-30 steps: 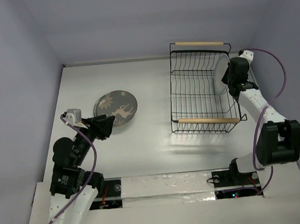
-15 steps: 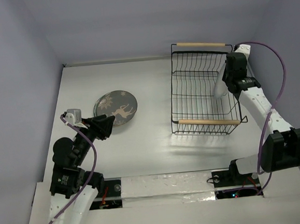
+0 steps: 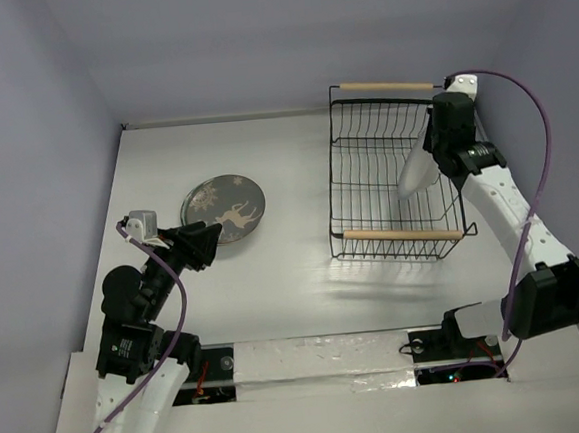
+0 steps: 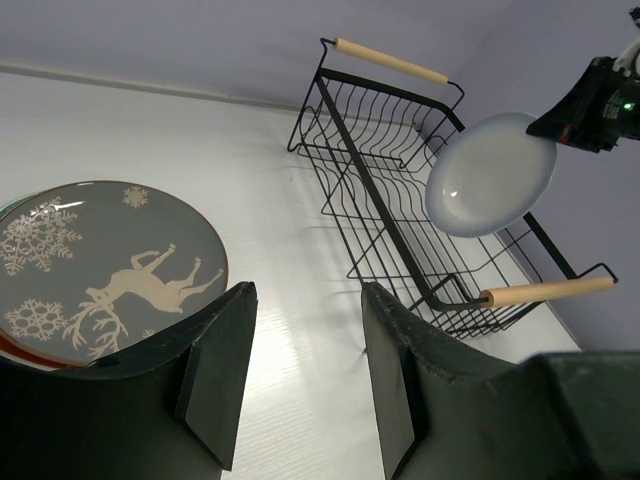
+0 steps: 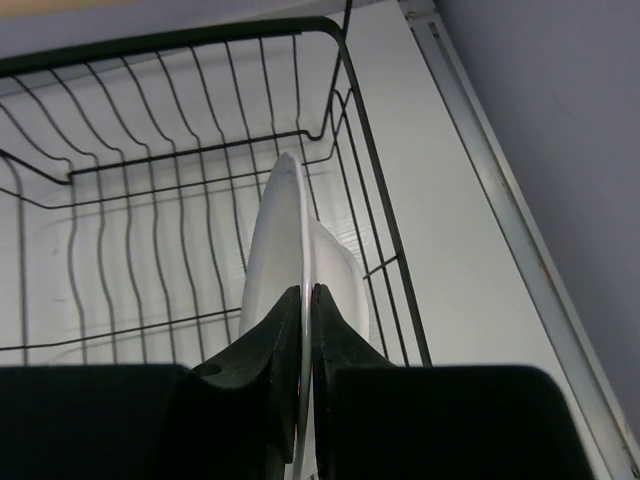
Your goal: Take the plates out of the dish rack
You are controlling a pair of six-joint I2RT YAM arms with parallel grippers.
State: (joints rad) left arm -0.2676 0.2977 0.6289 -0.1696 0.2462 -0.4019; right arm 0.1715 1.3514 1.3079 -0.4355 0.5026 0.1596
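Observation:
The black wire dish rack (image 3: 367,185) with two wooden handles stands at the right of the table; it also shows in the left wrist view (image 4: 380,170). My right gripper (image 3: 443,149) is shut on the rim of a plain white plate (image 3: 416,171) and holds it tilted above the rack's right side. In the right wrist view the plate (image 5: 285,260) is edge-on between my fingers (image 5: 270,350). A dark grey plate with a deer and snowflakes (image 3: 225,208) lies on top of a stack at the left. My left gripper (image 3: 212,245) is open and empty beside it.
A red rim of another plate peeks out under the grey plate (image 4: 20,352) in the left wrist view. The table's back wall and the right wall are close to the rack. Bare white table lies between the stack and the rack.
My right gripper has lifted the white plate up out of the rack's right side and swung it leftward, tilting it. The left arm has not moved.

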